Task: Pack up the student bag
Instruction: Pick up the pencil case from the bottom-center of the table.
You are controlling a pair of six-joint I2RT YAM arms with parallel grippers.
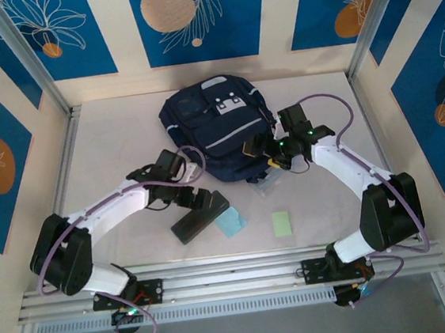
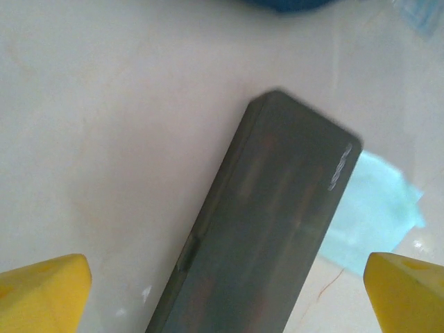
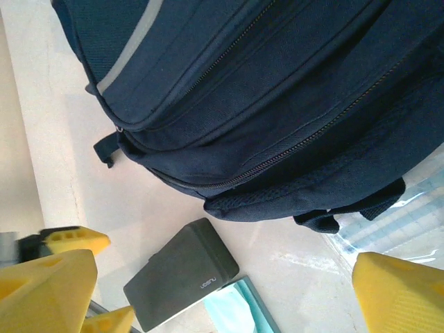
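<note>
A: Top view. Backpack (image 1: 217, 131) lies flat at the back-centre of the table (image 1: 109, 146). Left gripper (image 1: 202, 202) is over the black case (image 1: 200, 216), right gripper (image 1: 263, 156) at the backpack's near right corner.

B: Left wrist. Fingers (image 2: 41, 291) spread wide and empty, with the case skewed between them. I'd square the wrist to its narrow width before closing.

A: Right wrist. Fingers (image 3: 48, 288) wide, holding nothing. Zips (image 3: 277, 156) look shut. Tabletop pale and smooth; blue leaf-print wall panels (image 1: 191, 19).
</note>
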